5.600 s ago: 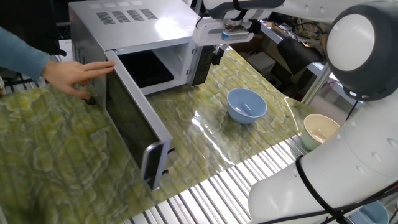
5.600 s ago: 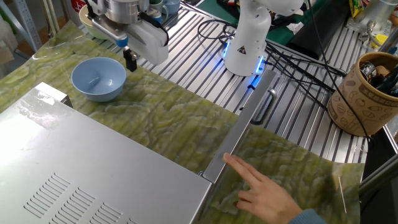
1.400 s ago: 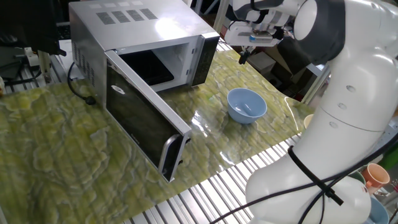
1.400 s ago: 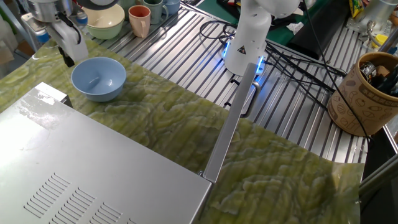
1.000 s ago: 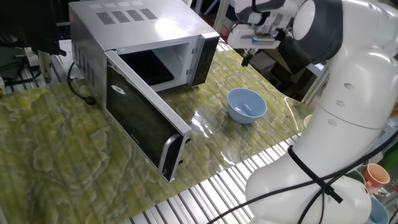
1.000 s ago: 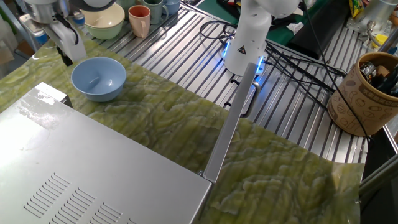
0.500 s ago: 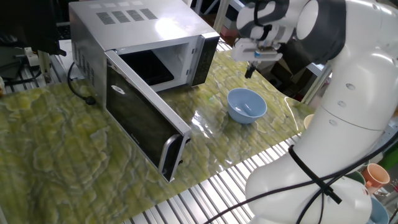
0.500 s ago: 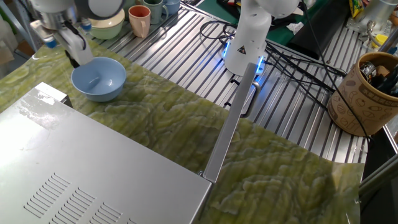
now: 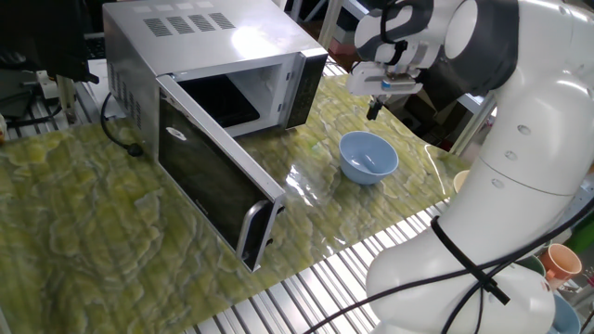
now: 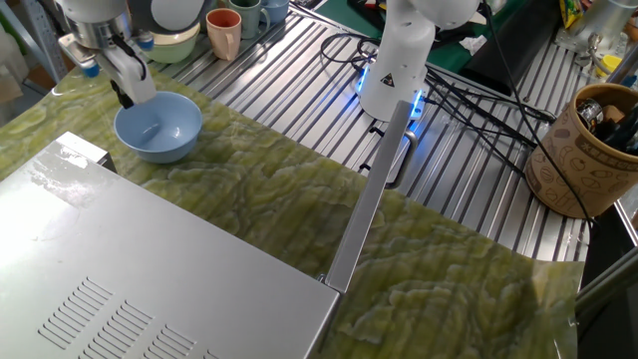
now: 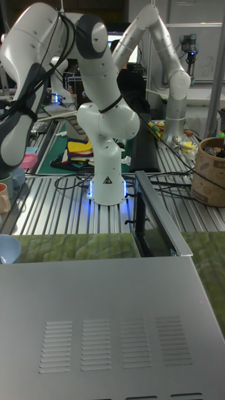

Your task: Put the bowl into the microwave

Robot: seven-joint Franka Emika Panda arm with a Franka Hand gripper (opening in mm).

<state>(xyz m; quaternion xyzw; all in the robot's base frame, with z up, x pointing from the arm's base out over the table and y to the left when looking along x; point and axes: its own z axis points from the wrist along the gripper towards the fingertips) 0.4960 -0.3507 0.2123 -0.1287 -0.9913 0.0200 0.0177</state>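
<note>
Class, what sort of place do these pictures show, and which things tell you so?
Probably a robotics lab: white robot arms on a slatted metal table, loose cables, and a microwave set up as a test prop.

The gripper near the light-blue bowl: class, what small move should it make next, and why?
Probably lower the gripper onto the bowl rim to grasp it. It hangs just above the bowl's far edge, holding nothing, while the bowl sits on the mat and the microwave door stands open.

You have one microwave at lower left, two bowls, blue mid-frame and cream at top left, two mugs beside it, and one brown pot at right on the tabletop.
</note>
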